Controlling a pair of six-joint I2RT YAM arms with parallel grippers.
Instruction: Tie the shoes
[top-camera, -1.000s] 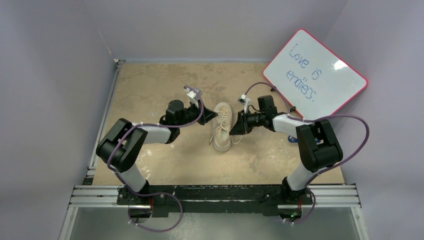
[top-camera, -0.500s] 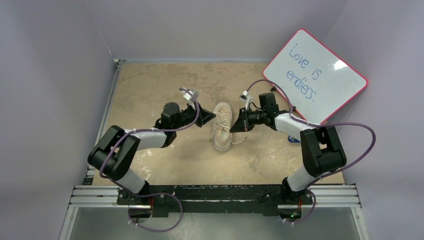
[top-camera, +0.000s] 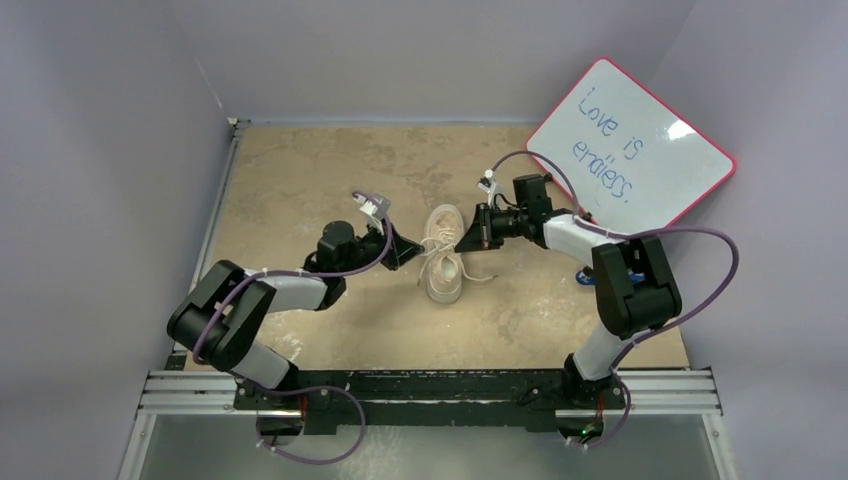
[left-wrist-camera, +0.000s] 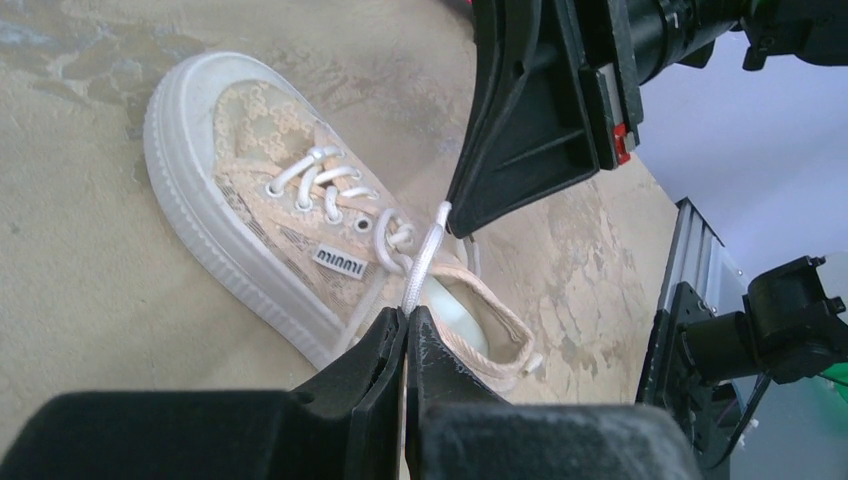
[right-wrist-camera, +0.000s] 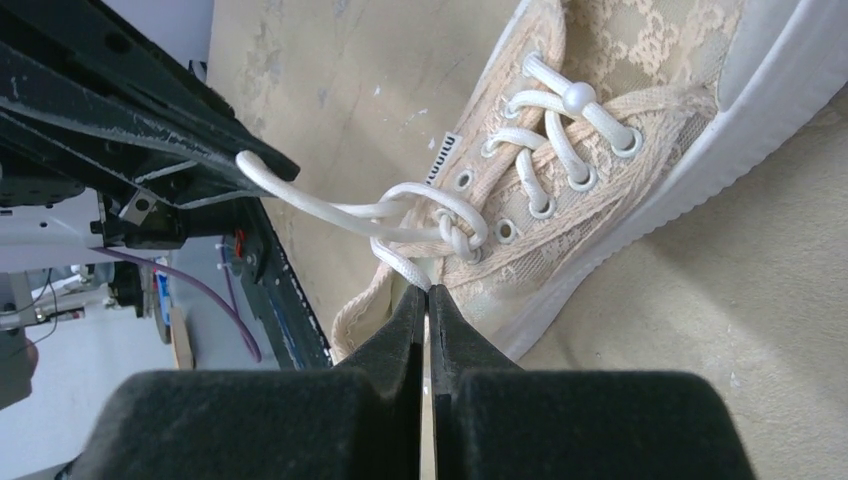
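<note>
One lace (left-wrist-camera: 421, 262) is pinched by the clenched left gripper (left-wrist-camera: 405, 318), another by the clenched right gripper (right-wrist-camera: 428, 292). Between them, on the sneaker (left-wrist-camera: 250, 190), a first knot (right-wrist-camera: 455, 233) is formed; the bow is judged undone.

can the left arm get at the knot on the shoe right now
Probably yes: the knot sits close ahead of the left gripper with nothing between. But its jaws are shut on a lace, so it must let go first.

Cream lace-patterned cloth on the sneaker (left-wrist-camera: 262, 130), with smooth pale rubber sole (left-wrist-camera: 200, 228) and woven matt laces (right-wrist-camera: 340, 208). Rough, mottled sandy finish on the counter (top-camera: 300, 170). Matt, grainy black plastic, seemingly, on left hand (left-wrist-camera: 405, 318) and right hand (right-wrist-camera: 427, 297). Glossy, reflective face on the whiteboard (top-camera: 640, 150).
</note>
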